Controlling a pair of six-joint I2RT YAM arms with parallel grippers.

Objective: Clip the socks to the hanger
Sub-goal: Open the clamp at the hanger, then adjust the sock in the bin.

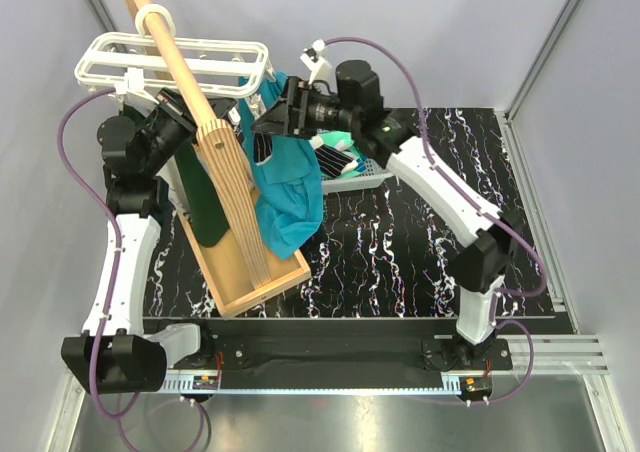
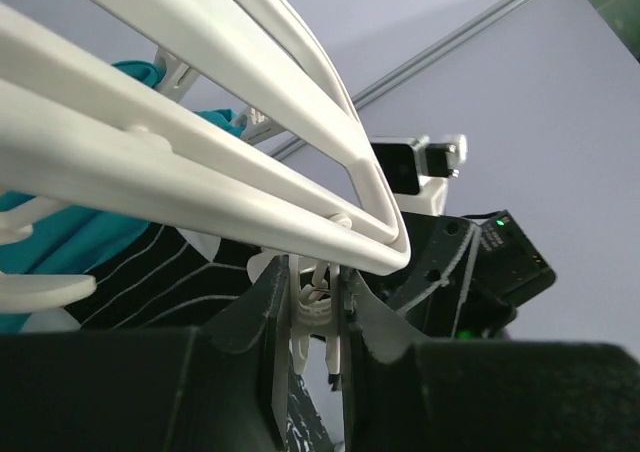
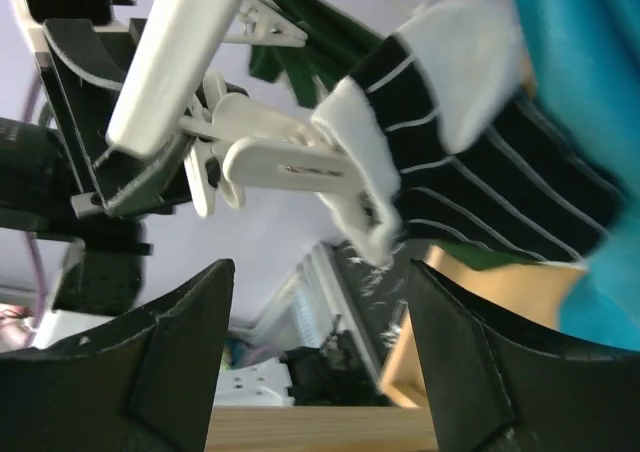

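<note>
The white hanger (image 1: 170, 60) hangs by its hook loop on the wooden pole at the upper left. My left gripper (image 1: 178, 120) is under its frame and, in the left wrist view, is shut (image 2: 310, 307) on a small white clip (image 2: 318, 302) below the hanger bars (image 2: 200, 162). A black sock with thin white stripes and a white cuff (image 3: 480, 162) hangs from a clip (image 3: 290, 160); it also shows in the top view (image 1: 262, 144). My right gripper (image 1: 280, 117) is right by that sock, open and empty (image 3: 320, 272). More socks (image 1: 335, 157) lie in the basket.
A large teal cloth (image 1: 290, 197) and a dark green garment (image 1: 205, 207) hang beside the slatted wooden stand (image 1: 240, 232). The pole (image 1: 170, 42) crosses over the hanger. A grey mesh basket (image 1: 368, 177) sits on the black marbled table behind my right arm.
</note>
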